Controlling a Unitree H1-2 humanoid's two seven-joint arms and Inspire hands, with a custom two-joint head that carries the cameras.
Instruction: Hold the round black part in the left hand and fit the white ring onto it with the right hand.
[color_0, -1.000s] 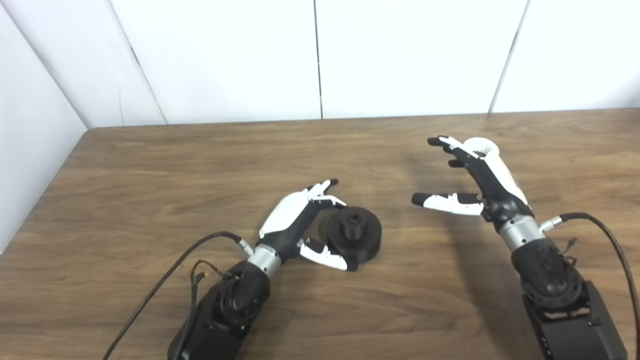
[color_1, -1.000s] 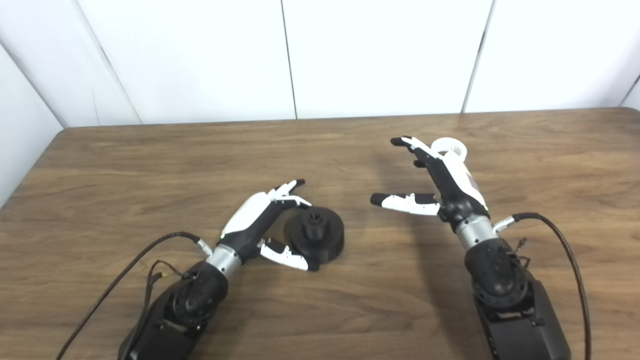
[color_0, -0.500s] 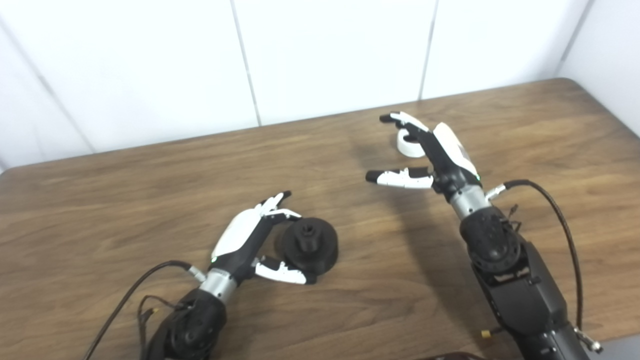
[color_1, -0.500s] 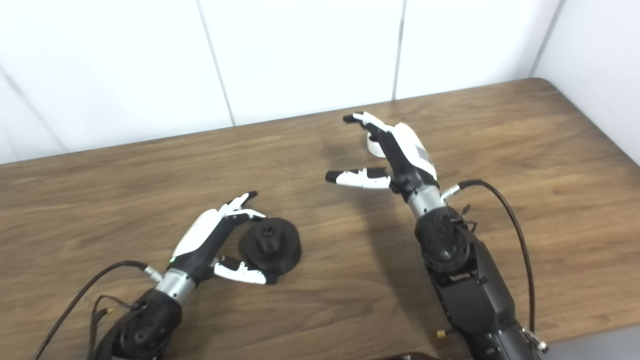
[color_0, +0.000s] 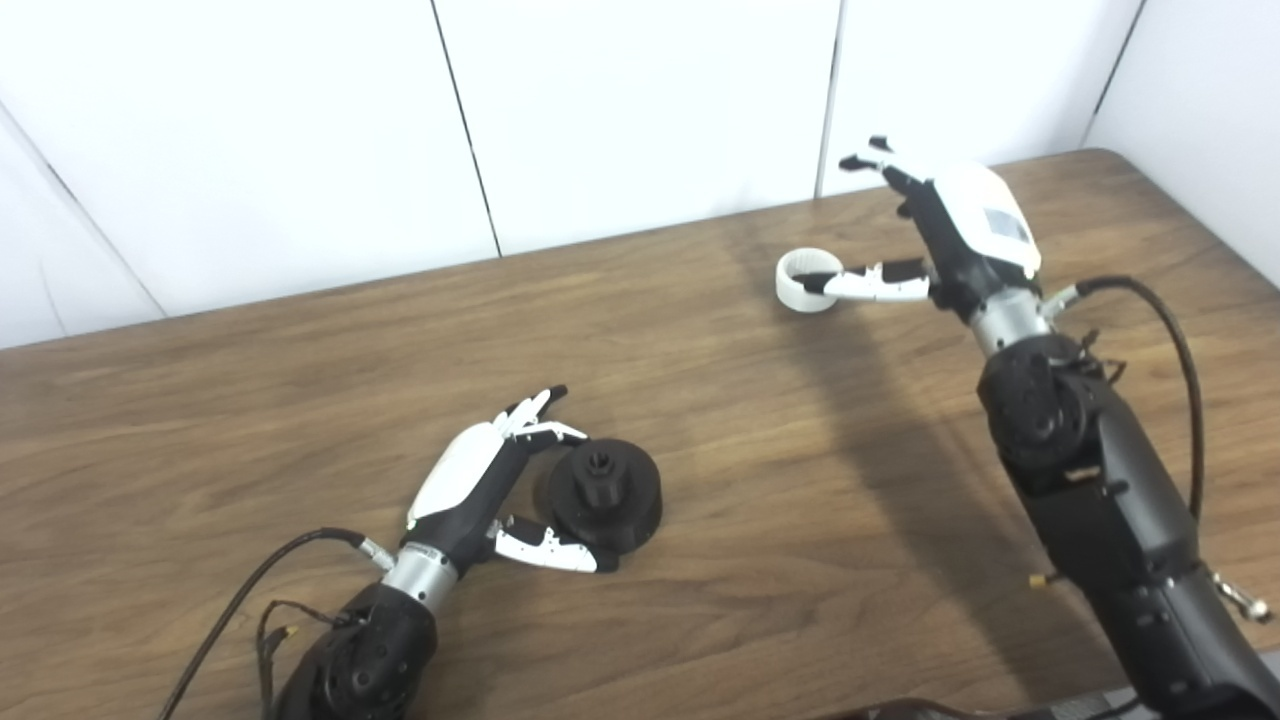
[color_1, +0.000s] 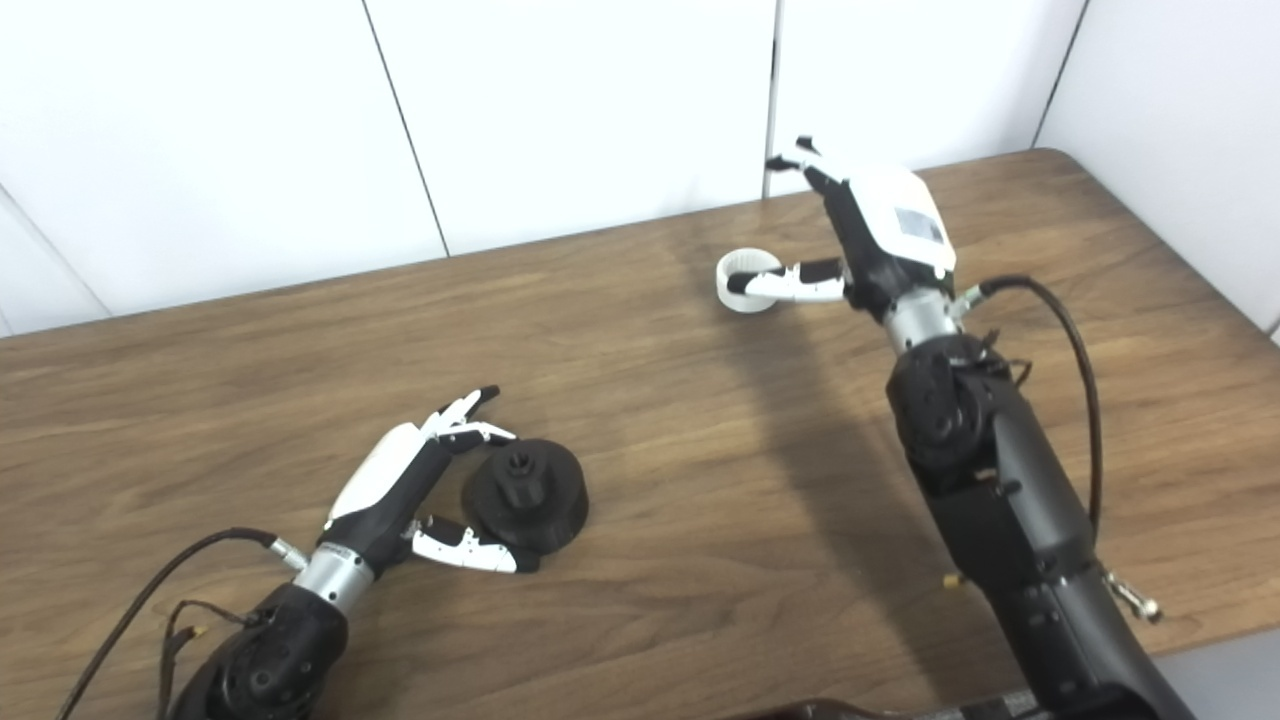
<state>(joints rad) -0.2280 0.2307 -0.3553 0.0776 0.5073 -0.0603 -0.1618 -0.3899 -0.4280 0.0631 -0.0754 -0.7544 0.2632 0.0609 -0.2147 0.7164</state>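
Two hands were spread open, nothing gripped: the left hand (color_0: 487, 487) cupped beside the round black part (color_0: 604, 491) on the table (color_0: 250, 400), the right hand (color_0: 935, 235) with thumb over the white ring (color_0: 808, 281). Fingers should be lowered around the ring before closing.

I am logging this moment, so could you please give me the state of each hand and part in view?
left hand: open, cupped around the round black part, not lifting it.
round black part: resting flat on the table, hub up.
right hand: open, thumb over the white ring.
white ring: lying on the table, not gripped.
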